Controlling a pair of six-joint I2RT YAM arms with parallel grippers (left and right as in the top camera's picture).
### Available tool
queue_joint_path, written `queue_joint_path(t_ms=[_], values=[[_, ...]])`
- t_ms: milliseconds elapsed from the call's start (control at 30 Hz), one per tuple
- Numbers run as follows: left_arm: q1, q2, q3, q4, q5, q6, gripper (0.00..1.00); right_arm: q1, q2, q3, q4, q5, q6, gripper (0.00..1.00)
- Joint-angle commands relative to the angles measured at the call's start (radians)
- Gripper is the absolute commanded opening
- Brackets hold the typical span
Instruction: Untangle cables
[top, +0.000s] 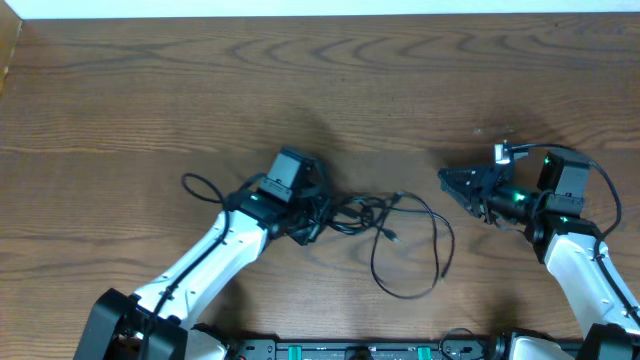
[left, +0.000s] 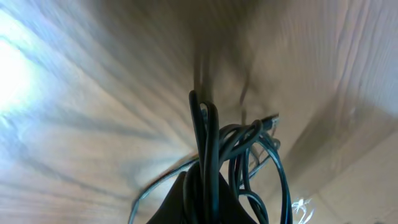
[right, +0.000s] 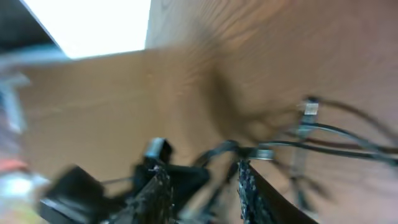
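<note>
Black cables lie tangled at the table's middle. One wide loop trails toward the front and a thin strand runs out to the right. My left gripper is shut on the thick of the bundle. In the left wrist view several black strands rise from between its fingers. My right gripper hovers to the right of the tangle, apart from it, jaws parted with nothing held. Its wrist view, blurred, shows the fingers spread and cable strands beyond them.
A small white plug-like piece sits by the right arm. A thick black wire loops off the right arm's wrist. Both arm bases line the front edge. The wooden table ends at a pale strip at the back.
</note>
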Motion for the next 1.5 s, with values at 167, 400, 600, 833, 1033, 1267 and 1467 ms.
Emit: queue_joint_path(t_ms=[167, 400, 600, 833, 1033, 1267, 1467], values=[[0.019, -0.002, 0.000, 0.011, -0.063, 0.016, 0.07, 0.182, -0.014, 0.007, 0.019, -0.224, -0.480, 0.52], [0.005, -0.002, 0.000, 0.222, -0.102, 0.130, 0.08, 0.408, -0.014, 0.007, 0.040, -0.069, 0.159, 0.12], [-0.045, -0.002, 0.000, 0.237, -0.253, 0.111, 0.08, 0.500, -0.014, 0.007, 0.056, -0.039, 0.317, 0.27], [-0.064, -0.002, 0.000, 0.245, -0.264, 0.045, 0.08, 0.577, -0.014, 0.007, 0.056, 0.114, 0.459, 0.36], [-0.064, -0.002, 0.000, 0.245, -0.251, 0.045, 0.07, 0.630, -0.014, 0.007, 0.051, 0.233, 0.483, 0.36], [-0.064, -0.002, 0.000, 0.243, -0.180, 0.052, 0.08, 0.645, -0.013, 0.007, 0.054, 0.336, 0.534, 0.44], [-0.065, -0.002, 0.000, 0.240, -0.177, 0.108, 0.08, 0.644, -0.013, 0.007, 0.062, 0.330, 0.560, 0.44]])
